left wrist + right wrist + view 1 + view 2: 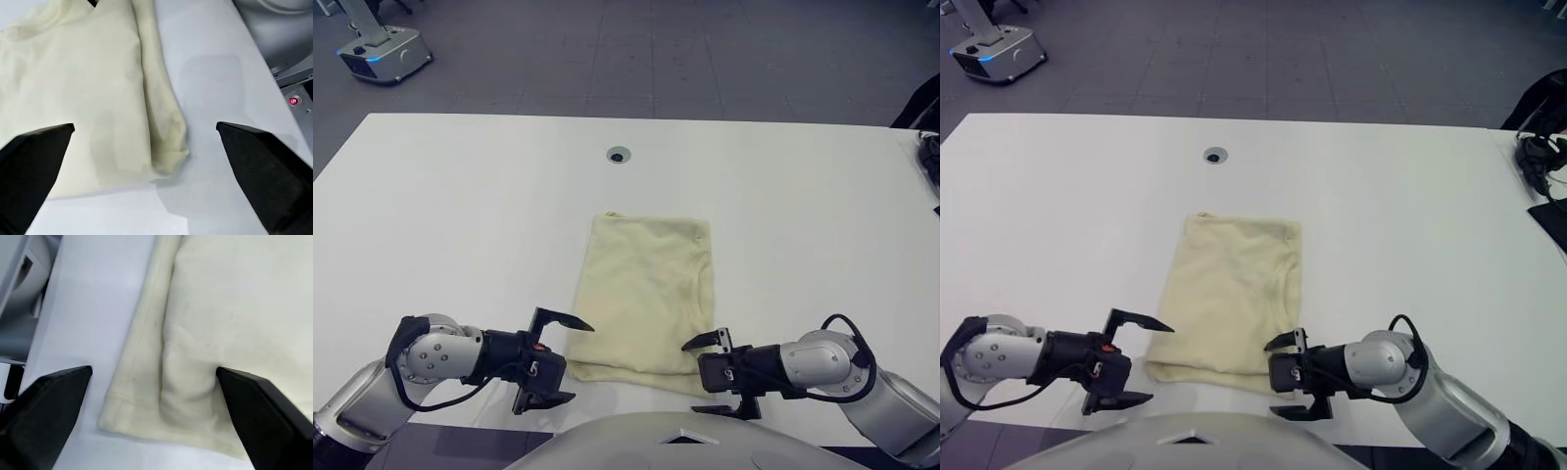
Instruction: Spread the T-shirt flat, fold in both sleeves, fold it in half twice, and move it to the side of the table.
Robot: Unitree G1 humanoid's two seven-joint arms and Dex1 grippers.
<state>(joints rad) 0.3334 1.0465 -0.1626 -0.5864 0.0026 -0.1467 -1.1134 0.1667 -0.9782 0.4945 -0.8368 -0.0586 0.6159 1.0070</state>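
One pale yellow T-shirt point(644, 299), one white tabletop point(460, 215), two black two-fingered pincers, one left pincer point(576, 362) and one right pincer point(690, 378), one round hole point(619, 155) in the tabletop, one grey wheeled machine point(384, 54) on the floor beyond

No text, number, label or brand can be read. T-shirt point(644, 294) cloth shows plain on its upper face, and the table point(460, 215) top carries no marking. A small red light point(293, 101) glows by the table edge, with no characters readable beside it.
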